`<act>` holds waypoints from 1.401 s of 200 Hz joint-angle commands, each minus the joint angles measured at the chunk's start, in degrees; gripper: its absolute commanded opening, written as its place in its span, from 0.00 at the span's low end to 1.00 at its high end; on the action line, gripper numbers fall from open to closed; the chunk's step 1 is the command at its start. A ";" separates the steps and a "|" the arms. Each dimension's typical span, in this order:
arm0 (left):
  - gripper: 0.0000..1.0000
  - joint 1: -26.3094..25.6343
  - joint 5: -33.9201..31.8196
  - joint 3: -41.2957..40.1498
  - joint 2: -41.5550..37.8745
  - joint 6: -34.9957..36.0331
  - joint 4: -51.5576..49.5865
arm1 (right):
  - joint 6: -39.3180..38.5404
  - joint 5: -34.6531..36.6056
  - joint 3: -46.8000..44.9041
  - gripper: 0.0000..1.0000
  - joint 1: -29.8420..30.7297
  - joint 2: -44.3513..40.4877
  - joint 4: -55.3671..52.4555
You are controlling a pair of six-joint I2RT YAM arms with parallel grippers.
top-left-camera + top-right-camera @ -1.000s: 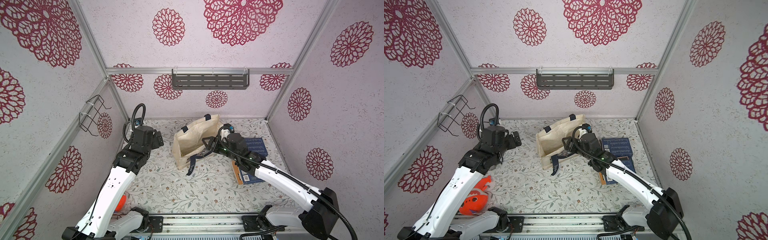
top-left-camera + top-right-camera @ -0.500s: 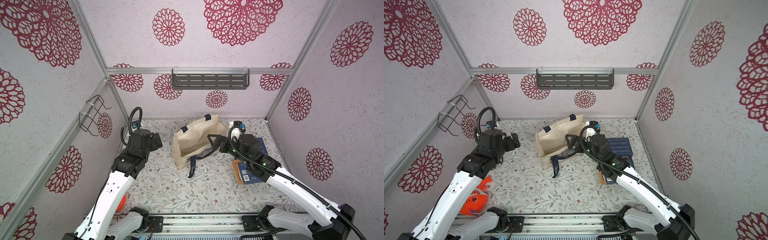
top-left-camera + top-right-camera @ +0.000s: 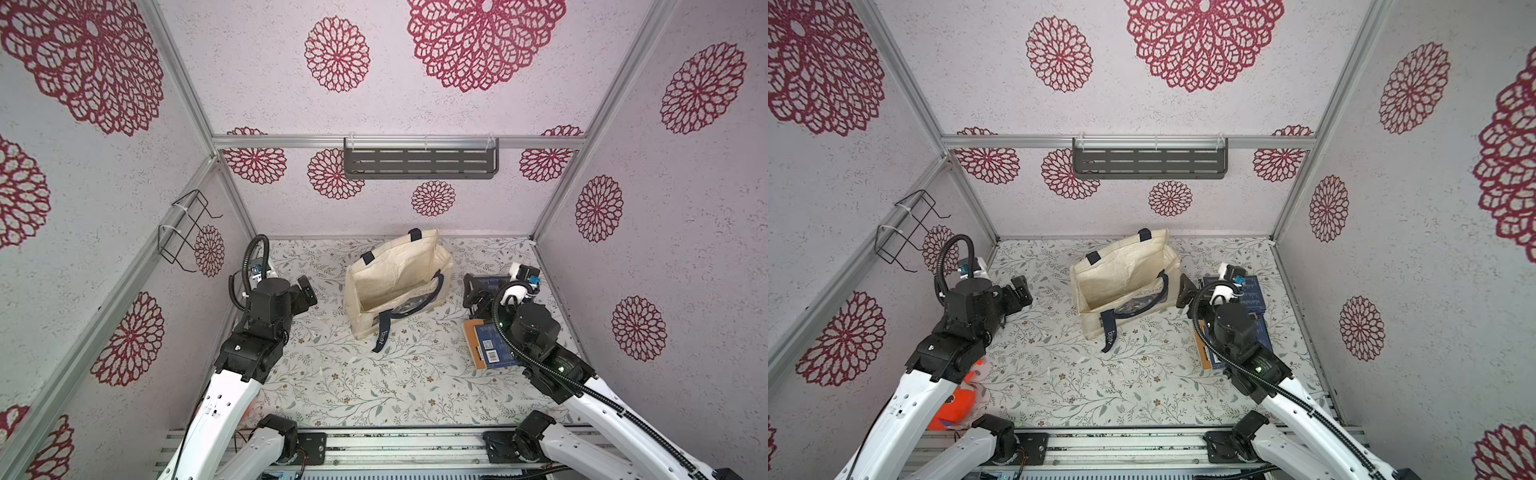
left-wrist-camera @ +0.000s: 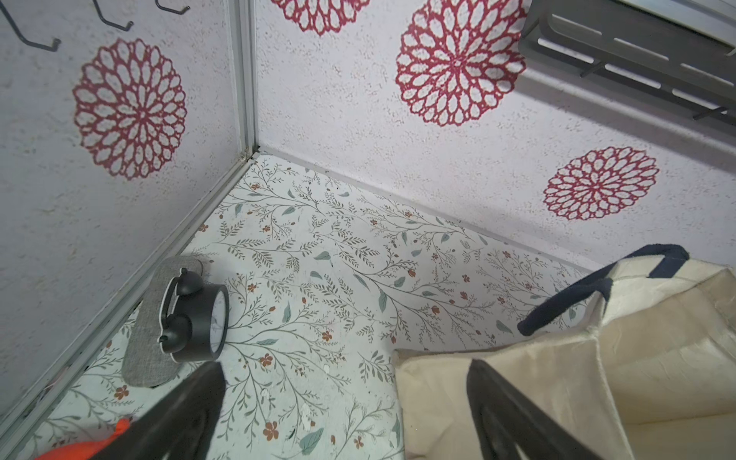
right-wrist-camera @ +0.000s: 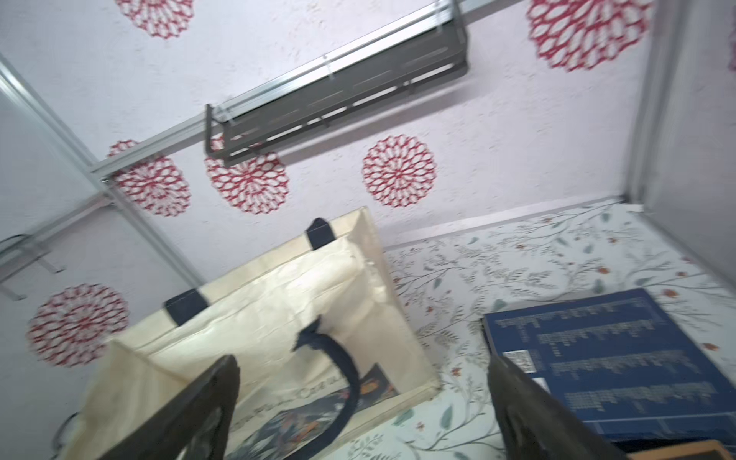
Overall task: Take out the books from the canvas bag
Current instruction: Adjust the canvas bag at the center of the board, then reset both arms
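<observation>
Left gripper [image 3: 306, 292] and right gripper [image 3: 473, 296] both gape empty; the limp canvas bag [image 3: 395, 282] will likely sag, and the thin, slick books [image 3: 492, 353] want pinching at an edge.

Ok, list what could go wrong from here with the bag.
The navy handle droops across the mouth of the canvas bag; the open right gripper could snag it reaching in.
Nothing steadies the limp bag: the left gripper is open, apart from it; it may slide.
The right arm hangs over the books; a swing could scatter them.
</observation>
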 commanded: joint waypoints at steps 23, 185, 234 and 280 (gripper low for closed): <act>0.97 0.53 -4.36 -8.59 -4.91 -1.24 8.45 | -5.97 10.04 -7.59 0.99 -6.56 -3.20 8.74; 0.98 -0.82 -9.33 -22.41 0.49 9.95 25.56 | -18.51 4.36 -32.56 0.99 -26.15 25.21 56.73; 0.98 -0.15 -10.29 -25.27 2.91 15.34 32.37 | -26.21 0.58 -29.87 0.99 -26.88 36.39 66.93; 0.98 4.64 -5.68 -26.90 5.60 18.50 37.99 | -24.93 -5.81 -28.60 0.99 -30.50 43.10 71.06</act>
